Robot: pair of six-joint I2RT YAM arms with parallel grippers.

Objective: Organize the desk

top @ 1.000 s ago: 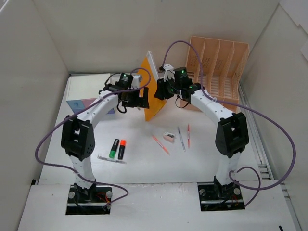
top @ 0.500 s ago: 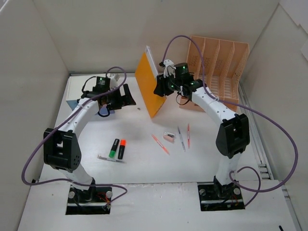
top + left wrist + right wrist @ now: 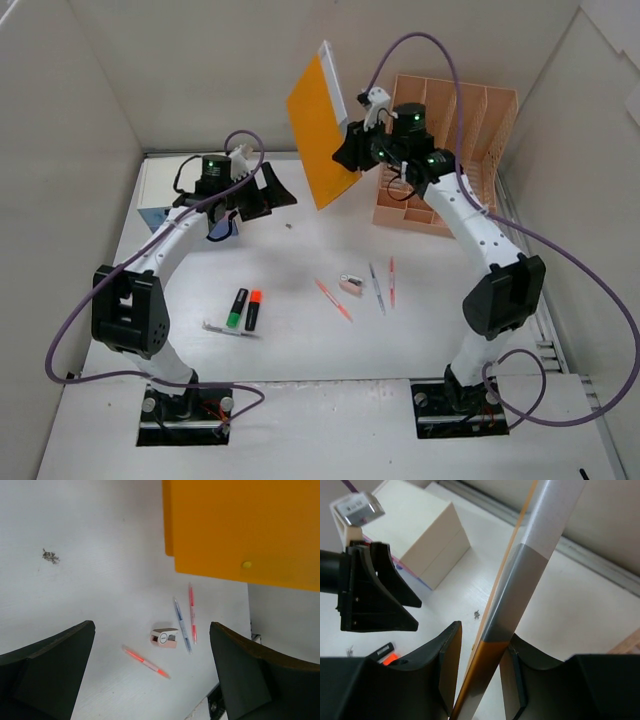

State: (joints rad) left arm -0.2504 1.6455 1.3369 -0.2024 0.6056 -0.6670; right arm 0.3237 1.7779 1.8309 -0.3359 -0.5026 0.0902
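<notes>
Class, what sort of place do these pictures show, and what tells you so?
Probably a robot test cell staged as an office: a desk boxed by panels, left arm and right arm at its edge, pens, a rack, a folder.

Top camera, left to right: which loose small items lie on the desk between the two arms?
green highlighter → orange highlighter → orange pen → small pink box-shaped item → blue-grey pen → red pen
</notes>
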